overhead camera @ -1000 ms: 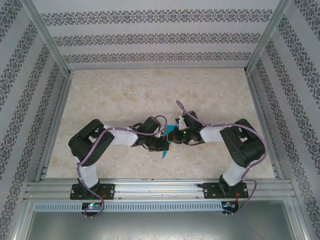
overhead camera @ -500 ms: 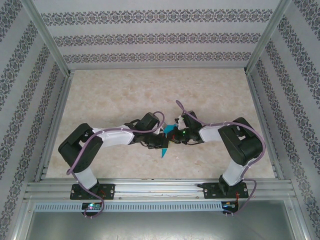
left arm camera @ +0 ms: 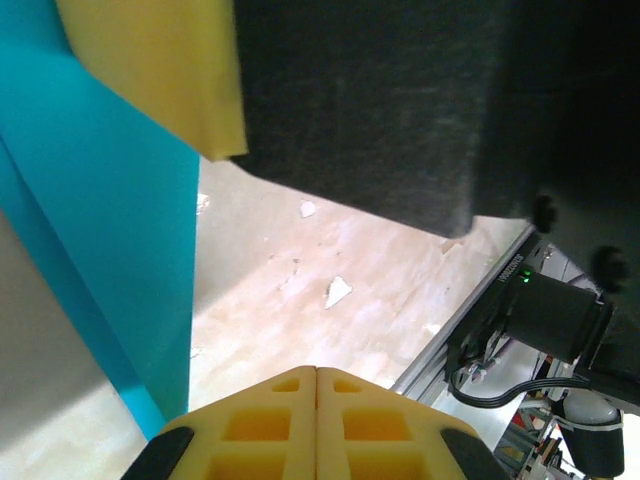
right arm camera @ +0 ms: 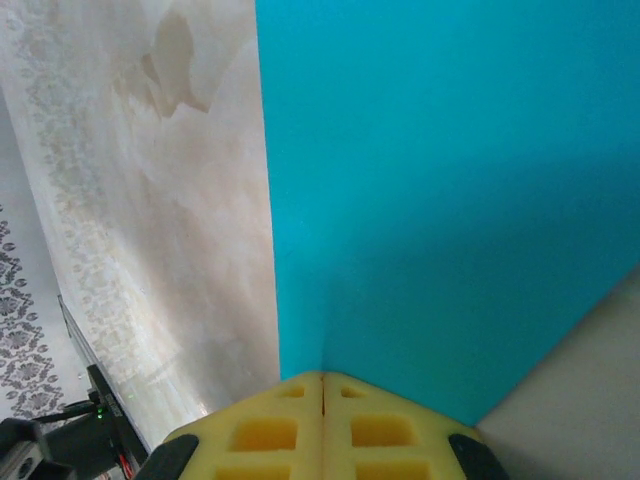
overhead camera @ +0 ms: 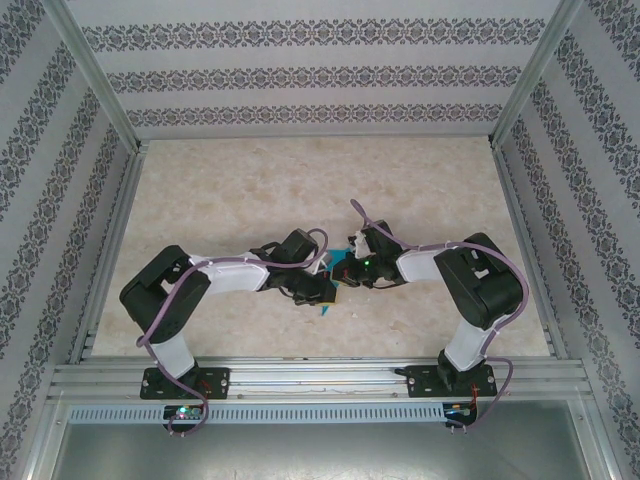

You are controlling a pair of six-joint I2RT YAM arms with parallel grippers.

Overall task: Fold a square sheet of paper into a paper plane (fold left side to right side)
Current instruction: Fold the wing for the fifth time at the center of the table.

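Square sheet of paper [right arm camera: 430, 200] clamped in right fingers [right arm camera: 270, 435]; left fingers [left arm camera: 260, 430] pressed together beside it.

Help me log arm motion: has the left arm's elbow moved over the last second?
Yes. The left arm's elbow has swung left, toward the left side rail, and slightly nearer the front rail.

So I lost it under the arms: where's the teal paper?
Top view: the teal paper is at the middle of the table, between the left gripper and the right gripper, tip toward the near edge.
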